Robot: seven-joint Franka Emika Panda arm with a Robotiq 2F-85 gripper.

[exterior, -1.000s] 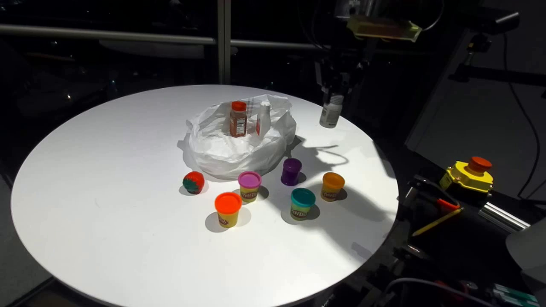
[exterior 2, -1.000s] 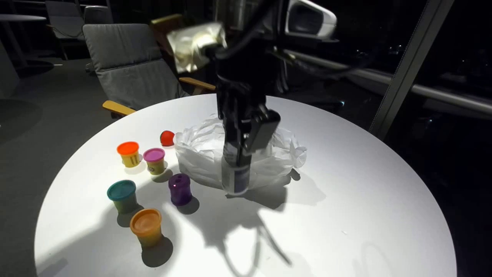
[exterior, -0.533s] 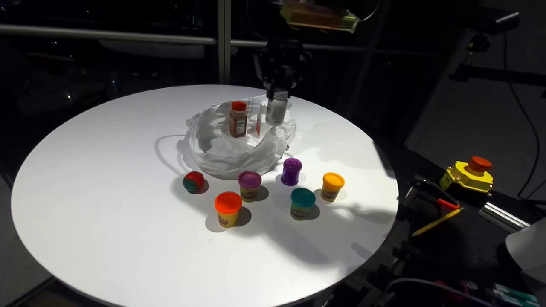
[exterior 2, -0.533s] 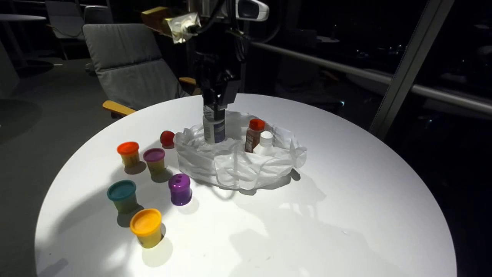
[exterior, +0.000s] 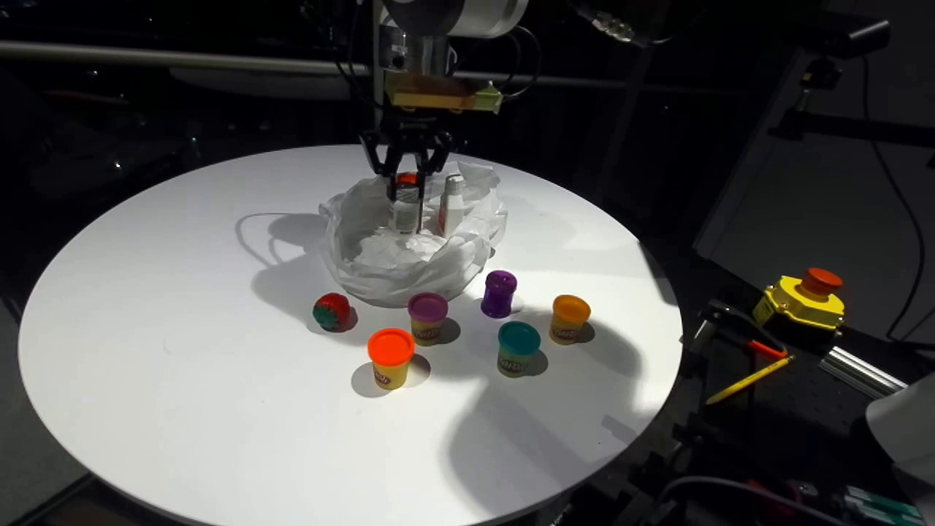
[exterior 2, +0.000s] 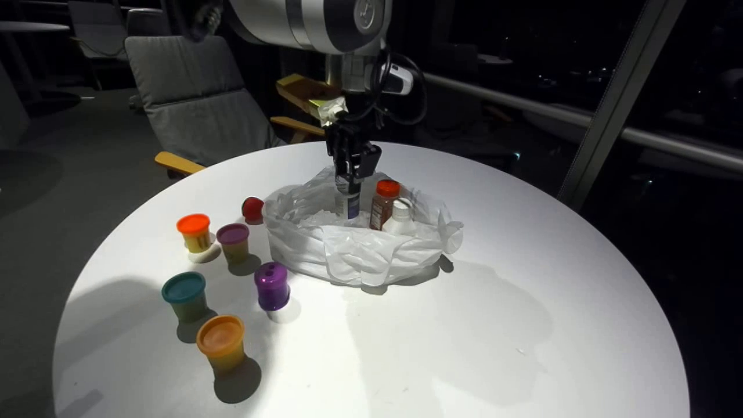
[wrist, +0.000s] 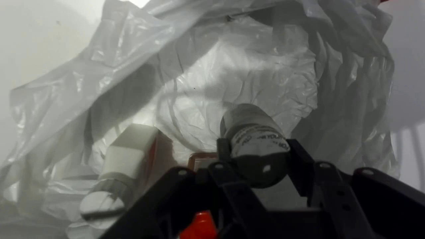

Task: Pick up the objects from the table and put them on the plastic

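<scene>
My gripper (wrist: 259,149) is shut on a white bottle (wrist: 245,118), one finger on each side of its cap end. The bottle hangs upright inside the whitish plastic (exterior 2: 360,255); whether its base touches the bottom I cannot tell. Standing in the plastic are a red-capped bottle (exterior 2: 380,210), partly behind the gripper in an exterior view, and another white bottle (exterior: 451,208). On the table outside are cups with orange-red (exterior: 391,358), pink (exterior: 427,319), teal (exterior: 517,351) and orange (exterior: 568,321) lids, a purple cup (exterior: 499,294) and a red strawberry-like object (exterior: 332,313).
The round white table (exterior: 182,365) carries everything. Past its edge sits a yellow box with a red button (exterior: 803,301). A grey chair (exterior 2: 186,98) stands behind the table. The plastic's crumpled walls rise around the bottles.
My gripper has carried the held bottle from beside the plastic to over it, then down inside, close to the red-capped bottle. The cups on the table have stayed put.
</scene>
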